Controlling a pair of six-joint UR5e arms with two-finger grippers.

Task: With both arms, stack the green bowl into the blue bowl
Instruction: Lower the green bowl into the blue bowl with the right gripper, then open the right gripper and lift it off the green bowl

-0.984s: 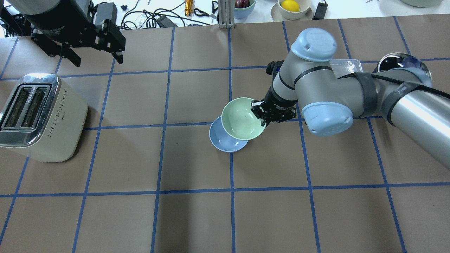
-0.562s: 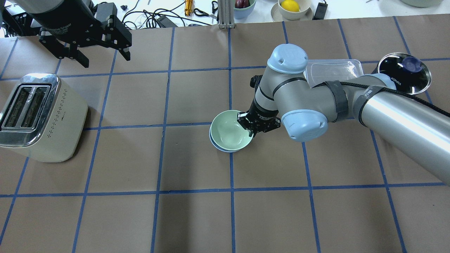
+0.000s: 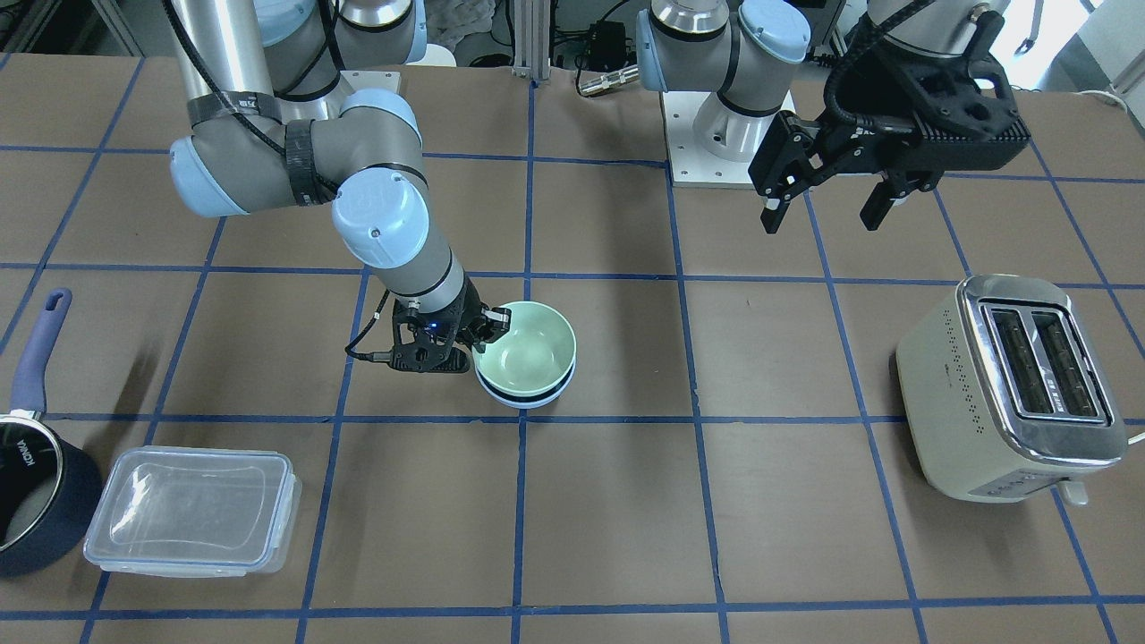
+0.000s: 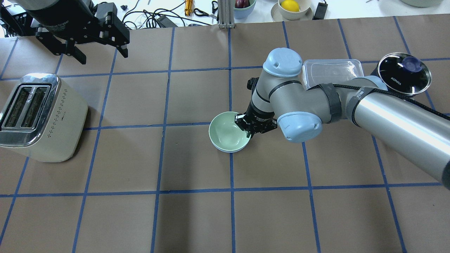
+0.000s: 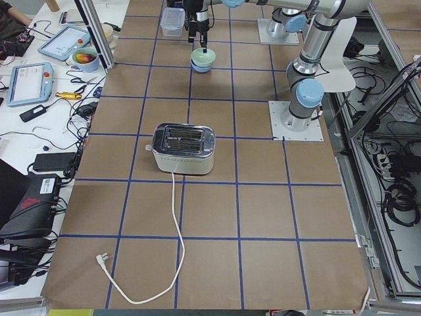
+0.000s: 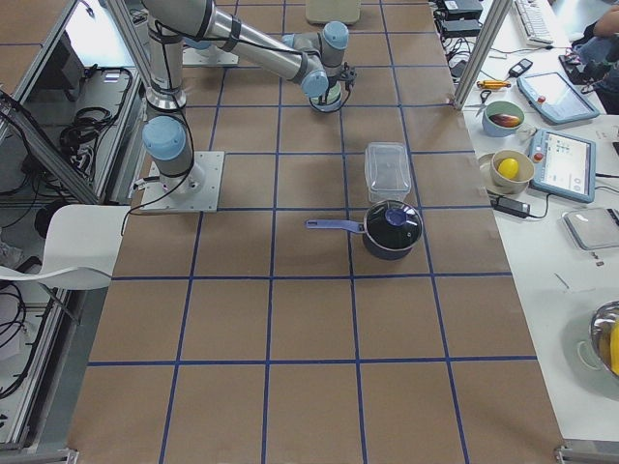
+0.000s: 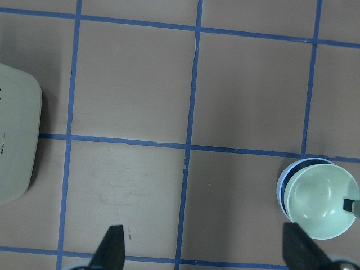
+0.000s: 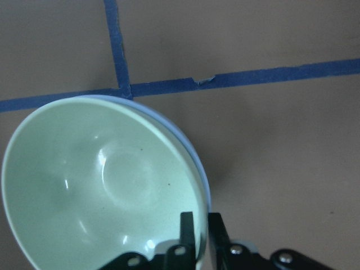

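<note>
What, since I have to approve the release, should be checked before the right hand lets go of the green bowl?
1. The green bowl inside the blue bowl: ok, nested, blue rim showing beneath.
2. The green bowl fully seated and level: cannot tell; it looks slightly off-centre.
3. Grip of the right hand: ok, shut on the green bowl's rim.
4. The left hand out of the way: ok, open, in the air over toward the toaster.
5. The blue bowl resting on the table: ok.
</note>
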